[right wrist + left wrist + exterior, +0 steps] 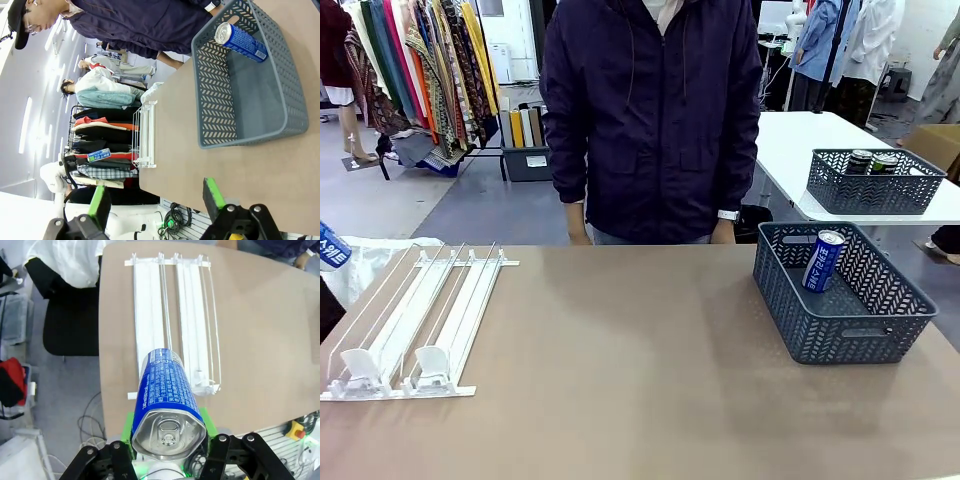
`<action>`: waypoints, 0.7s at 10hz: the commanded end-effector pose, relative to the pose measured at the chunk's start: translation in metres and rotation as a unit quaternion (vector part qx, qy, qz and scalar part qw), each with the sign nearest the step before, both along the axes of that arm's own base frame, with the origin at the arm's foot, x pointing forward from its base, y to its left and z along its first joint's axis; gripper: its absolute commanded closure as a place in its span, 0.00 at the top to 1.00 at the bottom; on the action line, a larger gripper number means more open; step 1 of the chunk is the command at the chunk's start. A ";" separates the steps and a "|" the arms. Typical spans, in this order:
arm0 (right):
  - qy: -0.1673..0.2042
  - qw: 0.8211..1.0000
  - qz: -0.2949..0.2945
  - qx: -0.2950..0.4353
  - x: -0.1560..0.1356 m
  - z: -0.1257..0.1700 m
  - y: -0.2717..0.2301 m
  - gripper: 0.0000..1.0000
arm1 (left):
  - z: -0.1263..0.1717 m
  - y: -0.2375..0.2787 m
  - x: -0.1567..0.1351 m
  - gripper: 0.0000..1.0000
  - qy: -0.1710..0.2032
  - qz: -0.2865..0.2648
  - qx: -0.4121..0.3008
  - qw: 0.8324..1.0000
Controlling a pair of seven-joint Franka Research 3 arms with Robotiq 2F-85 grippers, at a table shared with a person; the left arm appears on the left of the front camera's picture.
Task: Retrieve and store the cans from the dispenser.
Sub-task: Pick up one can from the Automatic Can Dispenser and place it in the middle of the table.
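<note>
My left gripper (170, 427) is shut on a blue can (167, 400) with white lettering, green pads (131, 426) pressed on its sides and the silver top facing the camera. It hangs above the table's left edge, over the near end of the white dispenser (172, 315). In the front view that can (330, 246) shows at the far left, beside the dispenser (415, 320). A second blue can (822, 260) leans inside the grey-blue basket (840, 335) on the right. My right gripper (155, 200) stands open, off the basket's (250, 135) near side, with nothing between its fingers.
A person in a dark jacket (655, 120) stands at the table's far edge, hands low. A white table behind carries another basket (872, 185) holding cans. A white bag (380, 255) lies past the left edge. Bare tabletop (630, 360) runs between dispenser and basket.
</note>
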State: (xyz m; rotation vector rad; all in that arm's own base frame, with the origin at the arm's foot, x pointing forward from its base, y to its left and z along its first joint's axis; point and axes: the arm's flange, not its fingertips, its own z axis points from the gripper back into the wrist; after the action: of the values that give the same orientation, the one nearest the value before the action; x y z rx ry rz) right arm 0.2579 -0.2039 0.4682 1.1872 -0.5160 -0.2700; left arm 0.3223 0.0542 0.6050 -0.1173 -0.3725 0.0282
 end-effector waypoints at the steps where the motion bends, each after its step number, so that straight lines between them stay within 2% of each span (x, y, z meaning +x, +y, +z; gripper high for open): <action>1: -0.011 1.000 0.002 0.001 0.000 0.001 -0.001 1.00 | 0.000 0.004 -0.001 0.00 0.000 0.003 -0.004 1.000; 2: -0.011 1.000 0.002 0.001 0.000 0.001 -0.001 1.00 | -0.007 -0.013 0.010 0.00 -0.015 -0.059 -0.027 0.998; 3: -0.011 1.000 0.002 0.001 0.000 0.001 -0.001 1.00 | -0.007 -0.041 0.023 0.00 -0.023 -0.083 -0.024 0.996; 4: -0.011 1.000 0.002 0.001 0.000 0.001 -0.001 1.00 | -0.006 -0.108 0.055 0.00 -0.045 -0.175 -0.014 0.983; 5: -0.011 1.000 0.002 0.001 0.000 0.001 -0.001 1.00 | -0.011 -0.167 0.081 0.00 -0.044 -0.257 -0.003 0.965; 6: -0.011 1.000 0.002 0.001 0.000 0.001 -0.001 1.00 | -0.023 -0.218 0.103 0.00 -0.035 -0.313 0.017 0.949; 7: -0.011 1.000 0.002 0.001 0.000 0.001 -0.001 1.00 | -0.044 -0.274 0.119 0.00 -0.011 -0.383 0.011 0.924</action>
State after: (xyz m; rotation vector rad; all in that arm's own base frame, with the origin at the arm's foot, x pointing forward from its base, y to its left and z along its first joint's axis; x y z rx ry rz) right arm 0.2577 -0.2039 0.4683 1.1872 -0.5166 -0.2700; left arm 0.3937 -0.2106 0.5588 -0.2186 -0.3621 -0.6279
